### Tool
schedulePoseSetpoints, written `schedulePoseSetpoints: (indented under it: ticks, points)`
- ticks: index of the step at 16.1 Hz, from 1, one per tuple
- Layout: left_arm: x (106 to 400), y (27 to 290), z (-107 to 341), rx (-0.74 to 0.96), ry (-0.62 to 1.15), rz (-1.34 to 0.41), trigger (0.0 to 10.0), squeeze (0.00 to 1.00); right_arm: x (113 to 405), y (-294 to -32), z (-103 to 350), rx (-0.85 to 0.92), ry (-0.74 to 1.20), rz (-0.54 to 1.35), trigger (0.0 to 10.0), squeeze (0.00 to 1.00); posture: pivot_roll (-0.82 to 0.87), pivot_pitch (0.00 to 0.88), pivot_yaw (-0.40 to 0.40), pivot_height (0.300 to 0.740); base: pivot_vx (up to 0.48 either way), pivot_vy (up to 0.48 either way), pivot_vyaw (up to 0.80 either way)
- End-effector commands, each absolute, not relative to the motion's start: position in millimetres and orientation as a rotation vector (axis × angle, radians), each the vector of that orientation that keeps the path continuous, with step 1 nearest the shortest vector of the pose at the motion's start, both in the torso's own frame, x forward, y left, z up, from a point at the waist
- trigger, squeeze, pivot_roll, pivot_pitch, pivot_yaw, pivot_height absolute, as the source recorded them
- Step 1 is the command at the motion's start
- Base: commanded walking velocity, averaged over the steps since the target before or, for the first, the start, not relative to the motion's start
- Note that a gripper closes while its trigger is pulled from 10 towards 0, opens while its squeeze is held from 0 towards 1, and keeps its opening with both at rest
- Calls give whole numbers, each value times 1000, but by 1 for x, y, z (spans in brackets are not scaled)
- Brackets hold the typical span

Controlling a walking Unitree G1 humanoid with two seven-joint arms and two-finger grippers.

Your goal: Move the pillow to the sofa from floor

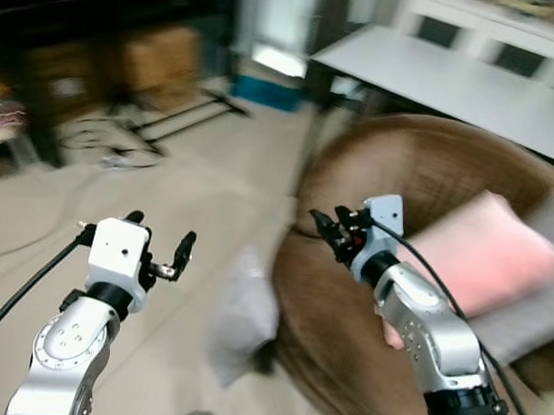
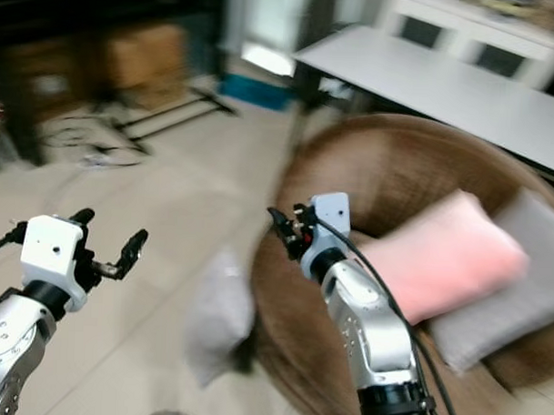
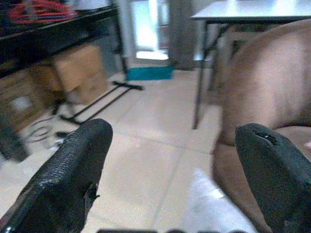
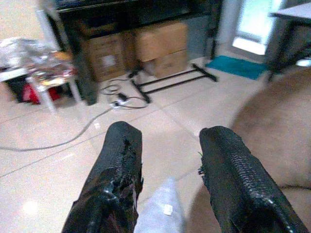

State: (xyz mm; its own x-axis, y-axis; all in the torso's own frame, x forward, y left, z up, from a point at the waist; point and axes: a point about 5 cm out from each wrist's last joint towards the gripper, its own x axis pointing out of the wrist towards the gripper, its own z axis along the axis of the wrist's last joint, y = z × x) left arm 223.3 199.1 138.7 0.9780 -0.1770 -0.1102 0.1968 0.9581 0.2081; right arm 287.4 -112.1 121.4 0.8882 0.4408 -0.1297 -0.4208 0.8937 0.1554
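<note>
The pale grey fabric pillow (image 1: pixel 241 326) lies on the floor against the round brown plush sofa (image 1: pixel 424 167), below and between both pincers. The left gripper (image 1: pixel 157 244) is spread wide, the right gripper (image 1: pixel 326 226) released. Best to bend low and bracket the pillow's middle.

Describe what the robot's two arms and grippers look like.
Both arms are silver metal with rounded joints. The left gripper has a white boxy wrist block, the right gripper a pale one; each has two long black textured fingers. Black cables run along both arms.
</note>
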Motion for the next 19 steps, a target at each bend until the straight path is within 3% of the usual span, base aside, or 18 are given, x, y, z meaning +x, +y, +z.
schedulePoseSetpoints:
  ticks: [1,5,11,19]
  points:
    - [224,198,140,216,81,-196,10000,0,287,-112,125,126,156,460,10000,0,61,0,-91,740,251,0,800]
    - [222,199,139,217,87,-193,10000,0,286,-111,124,124,160,470,10000,0,65,0,-95,740,253,0,800]
    - [221,200,136,223,94,-191,10000,0,287,-121,118,105,174,399,10000,0,60,0,-95,740,249,0,0]
    - [224,206,133,295,79,-88,10000,0,283,-127,112,94,189,404,10000,0,53,0,-88,725,0,0,0]
